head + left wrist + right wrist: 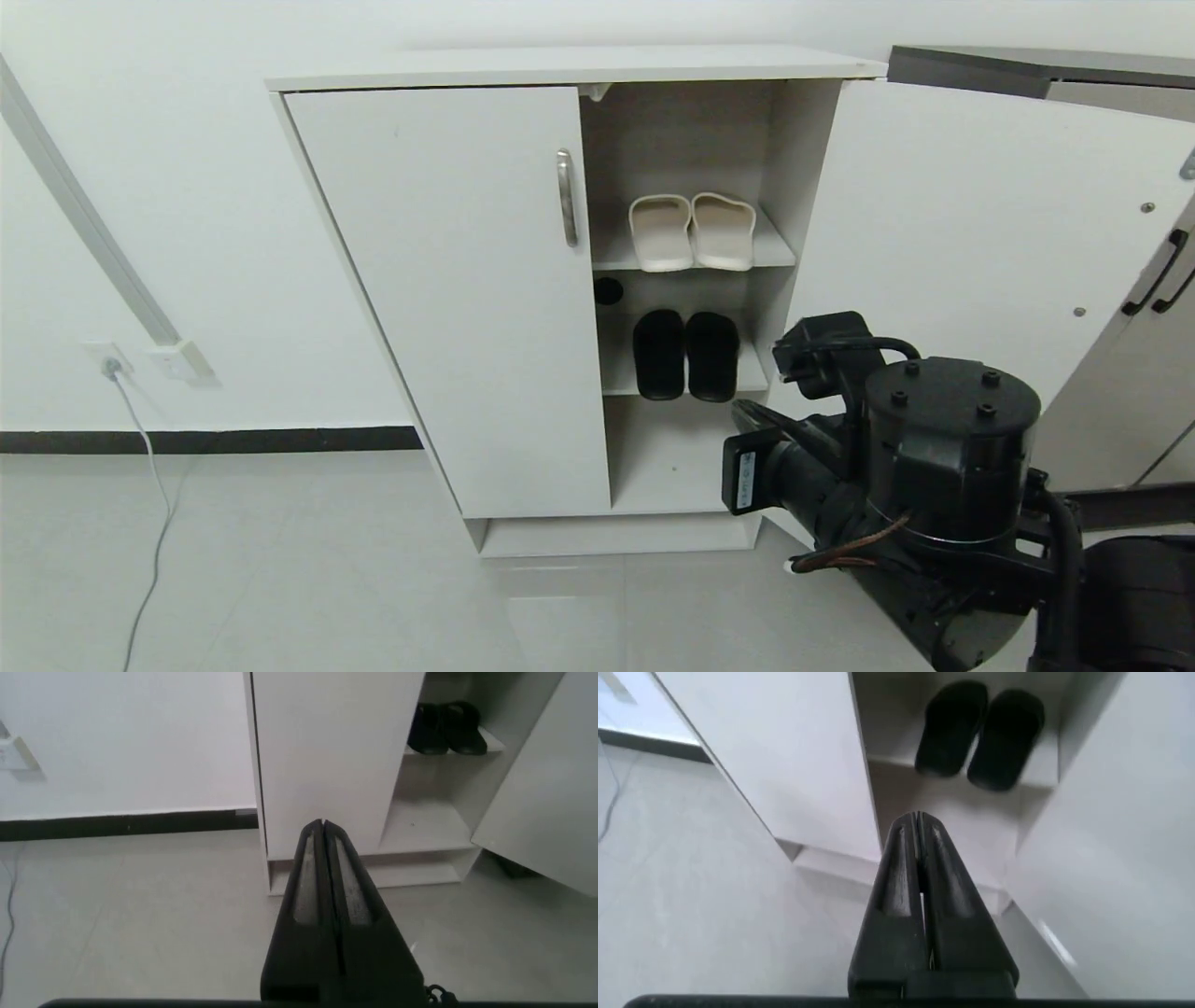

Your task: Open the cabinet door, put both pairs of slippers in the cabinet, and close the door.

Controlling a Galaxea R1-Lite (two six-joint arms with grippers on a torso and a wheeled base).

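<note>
Facing the cabinet [579, 65], and here is how it stands. Its right door [971, 243] is swung wide open, while its left door [448, 299] sits flush and closed, metal handle [566, 198] upright at the inner edge.

Inside the open half, the white slippers [691, 231] lie side by side on the cabinet's upper shelf, the two touching each other. One shelf down, the black slippers [686, 355] sit as a pair too, just as tidy.

My right pincer [918, 817] hangs in front of the cabinet's open half, low, below the shelf with the black pair and just beside the inner face of the open door. Its fingers are pressed together, nothing between them.

My left pincer [321, 824] is out in front of the cabinet's closed door, aimed at the cabinet's base over the floor [140, 915]. It is pressed together as well, holding nothing.

Well off to the cabinet's left, a wall socket [110, 359] has a cable trailing down.
</note>
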